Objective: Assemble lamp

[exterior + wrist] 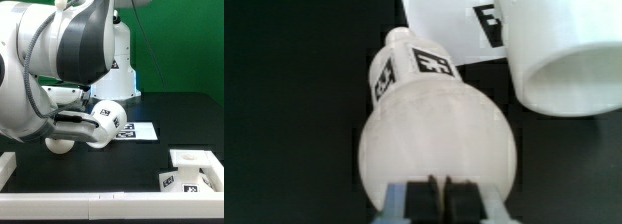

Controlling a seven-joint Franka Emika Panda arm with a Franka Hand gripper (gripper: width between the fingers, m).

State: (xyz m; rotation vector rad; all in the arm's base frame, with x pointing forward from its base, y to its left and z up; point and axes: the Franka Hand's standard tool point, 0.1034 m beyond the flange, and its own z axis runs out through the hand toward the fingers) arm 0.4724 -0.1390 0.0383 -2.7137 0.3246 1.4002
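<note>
The bulb point(430, 125) lies on its side on the black table, with its tagged neck pointing away from my gripper point(436, 203). The gripper is shut, its dark fingers pressed together just over the bulb's round end, with nothing between them. The cup-like shade point(566, 58) lies on its side beside the bulb's neck, its open mouth facing the wrist camera. In the exterior view the bulb point(58, 144) shows under my gripper point(63, 133), and the shade point(111, 116) lies just to its right. The flat square base point(190, 178) sits at the front right.
The marker board point(140, 130) lies behind the shade and also shows in the wrist view point(441, 22). A white corner bracket point(200, 156) stands around the base. A low white rail point(100, 206) runs along the table's front edge. The white robot pedestal point(122, 60) stands at the back.
</note>
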